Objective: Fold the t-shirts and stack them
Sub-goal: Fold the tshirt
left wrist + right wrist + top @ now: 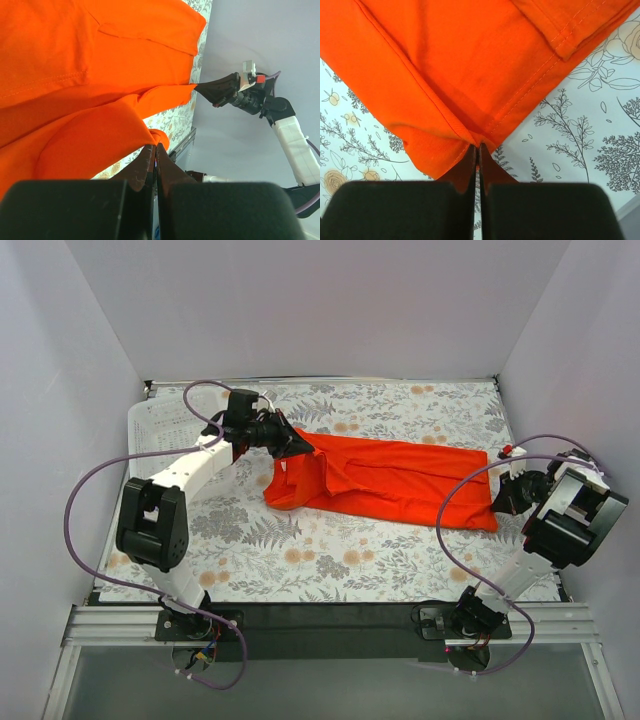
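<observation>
One orange-red t-shirt (390,480) lies stretched left to right across the middle of the floral table, folded lengthwise. My left gripper (300,447) is shut on the shirt's upper left corner, which hangs bunched below it. In the left wrist view the left gripper (156,146) pinches a fold of the shirt (75,75). My right gripper (498,502) is shut on the shirt's right end. In the right wrist view the right gripper (479,146) pinches the hemmed corner of the shirt (460,65).
The floral tablecloth (300,550) covers the table. Grey walls close in the back and both sides. A black rail (330,615) runs along the near edge by the arm bases. A white plastic basket stands at the back left.
</observation>
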`<state>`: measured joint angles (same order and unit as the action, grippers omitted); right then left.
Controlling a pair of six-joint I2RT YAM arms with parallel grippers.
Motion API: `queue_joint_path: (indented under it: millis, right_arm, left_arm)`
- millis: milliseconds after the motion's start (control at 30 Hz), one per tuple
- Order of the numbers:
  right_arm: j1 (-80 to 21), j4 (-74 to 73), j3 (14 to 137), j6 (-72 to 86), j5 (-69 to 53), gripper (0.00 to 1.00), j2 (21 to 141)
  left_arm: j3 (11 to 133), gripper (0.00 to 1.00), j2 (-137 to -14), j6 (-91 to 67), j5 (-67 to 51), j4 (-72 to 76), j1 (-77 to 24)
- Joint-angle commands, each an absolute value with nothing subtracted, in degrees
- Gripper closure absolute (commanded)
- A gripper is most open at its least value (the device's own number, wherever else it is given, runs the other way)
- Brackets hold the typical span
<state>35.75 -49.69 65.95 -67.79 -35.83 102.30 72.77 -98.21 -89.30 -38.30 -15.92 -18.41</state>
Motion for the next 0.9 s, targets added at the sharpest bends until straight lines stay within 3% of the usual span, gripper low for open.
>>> queue_joint_path:
  millis: [0,867]
  right_arm:
    - [35.5,-48.3,68.1,-65.8,-37.5,0.99,103.0]
    - [33.2,-44.6,69.6,-61.6,-36.6,0.99,104.4]
  left_arm:
    - [75.1,1.00,-98.9,-88.6,-37.4,-15.9,-17.8]
    - [81.8,1.00,-105.0,-87.4,-36.9,-19.7,-17.6]
